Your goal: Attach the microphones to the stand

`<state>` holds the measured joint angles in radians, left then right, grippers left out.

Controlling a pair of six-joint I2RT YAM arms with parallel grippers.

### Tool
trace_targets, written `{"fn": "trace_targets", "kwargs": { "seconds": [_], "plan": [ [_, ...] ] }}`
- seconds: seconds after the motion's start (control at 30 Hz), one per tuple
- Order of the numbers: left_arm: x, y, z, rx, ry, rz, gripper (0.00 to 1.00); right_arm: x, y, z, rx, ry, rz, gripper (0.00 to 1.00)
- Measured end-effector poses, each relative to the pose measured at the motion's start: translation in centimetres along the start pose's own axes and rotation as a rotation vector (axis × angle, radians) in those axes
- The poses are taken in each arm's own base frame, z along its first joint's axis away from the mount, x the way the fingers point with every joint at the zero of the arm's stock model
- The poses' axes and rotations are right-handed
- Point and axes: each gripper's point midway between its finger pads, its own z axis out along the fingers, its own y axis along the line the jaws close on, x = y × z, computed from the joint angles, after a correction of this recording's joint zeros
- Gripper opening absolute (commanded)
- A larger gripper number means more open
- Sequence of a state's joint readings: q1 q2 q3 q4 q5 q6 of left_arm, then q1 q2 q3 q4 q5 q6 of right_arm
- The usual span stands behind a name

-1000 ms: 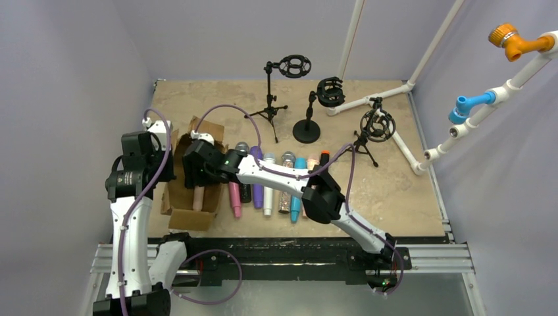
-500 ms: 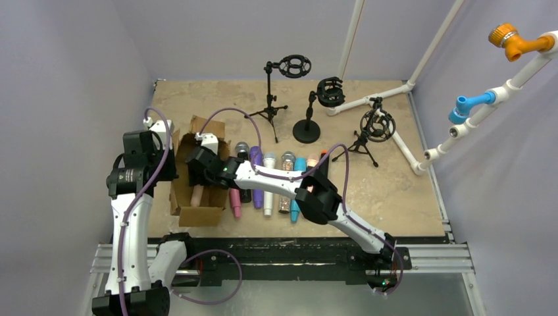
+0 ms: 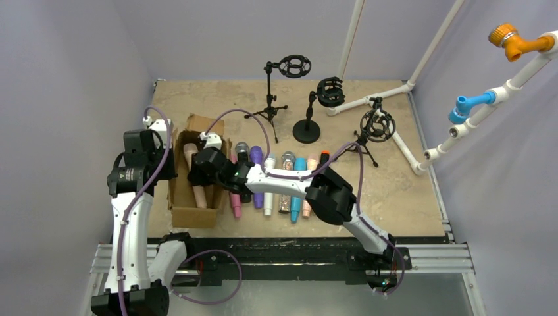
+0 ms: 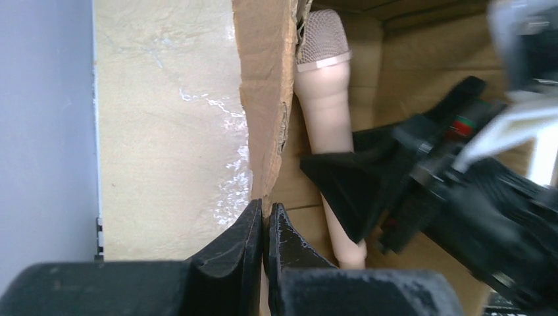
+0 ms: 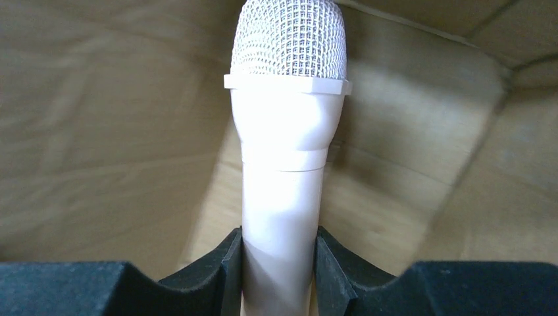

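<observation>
Now the brown cardboard box (image 3: 186,214) sits squarer at the left of the counter (image 3: 395,191) than a second ago, with the left hand (image 4: 263,230) pinched on its wall. Meanwhile the right hand (image 5: 279,263) has reached in and clamps the white stick microphone (image 5: 287,131) lying inside. The grasp looks secure, so a lift toward the row of microphones likely comes next.
</observation>
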<state>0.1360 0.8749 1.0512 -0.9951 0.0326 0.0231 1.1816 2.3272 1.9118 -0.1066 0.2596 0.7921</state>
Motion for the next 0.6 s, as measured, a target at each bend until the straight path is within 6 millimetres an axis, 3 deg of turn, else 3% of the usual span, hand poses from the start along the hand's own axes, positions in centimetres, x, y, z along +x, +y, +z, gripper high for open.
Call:
{"fn": "trace_targets", "kwargs": {
  "seconds": [0.13,0.37,0.47,0.6],
  "plan": [
    [-0.5,0.9,0.2,-0.049,-0.014,0.02,0.0,-3.0,3.1,-3.3,-0.117,-0.031,0.026,0.0],
    [-1.0,4.4,1.7,-0.226,0.031,0.072,0.0,-10.7,7.5,-11.1,-0.294,-0.15,0.079,0.0],
    [-1.5,5.6,2.0,-0.288,0.028,0.106,0.0,-12.3,6.9,-13.1,-0.319,-0.17,0.106,0.0],
    [-2.5,7.7,2.0,-0.39,0.021,0.162,0.01,-13.5,3.2,-13.5,-0.256,-0.176,0.134,0.0]
  ]
}}
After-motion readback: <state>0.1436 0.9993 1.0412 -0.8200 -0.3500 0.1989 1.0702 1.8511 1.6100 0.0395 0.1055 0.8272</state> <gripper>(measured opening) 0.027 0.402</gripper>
